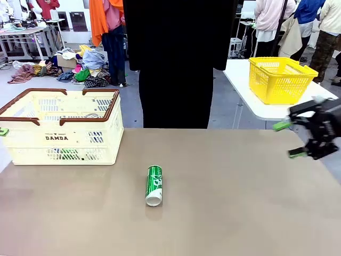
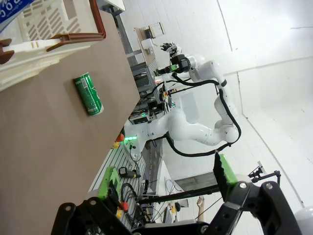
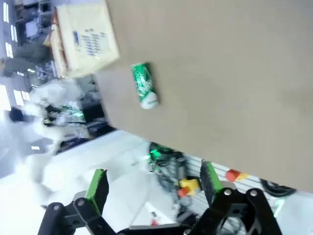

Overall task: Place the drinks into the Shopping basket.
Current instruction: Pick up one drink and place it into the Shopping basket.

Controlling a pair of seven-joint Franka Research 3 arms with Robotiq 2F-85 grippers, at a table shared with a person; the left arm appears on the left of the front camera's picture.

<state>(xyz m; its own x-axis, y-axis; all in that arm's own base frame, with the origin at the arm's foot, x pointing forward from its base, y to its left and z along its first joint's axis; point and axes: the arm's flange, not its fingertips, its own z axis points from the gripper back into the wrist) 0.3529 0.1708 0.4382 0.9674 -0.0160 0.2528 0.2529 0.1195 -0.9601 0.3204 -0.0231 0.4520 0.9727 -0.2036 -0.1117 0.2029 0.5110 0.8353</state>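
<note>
One green can (image 1: 154,184) with white markings lies on its side in the middle of the brown table, silver top toward me. It also shows in the left wrist view (image 2: 88,94) and the right wrist view (image 3: 144,84). The cream Shopping basket (image 1: 32,140) with brown rim stands at the table's left; something green (image 1: 66,153) shows through its slots. A blue object with white lettering (image 2: 12,7) sits at the basket (image 2: 44,34). My right gripper (image 1: 290,140) hovers open at the right edge, far from the can. My left gripper (image 2: 164,178) is open and holds nothing.
A person in black (image 1: 178,64) stands at the table's far side, behind the middle. A smaller yellow mesh basket (image 1: 281,79) sits on a white table at the back right. Clothes lie on the floor behind the cream basket.
</note>
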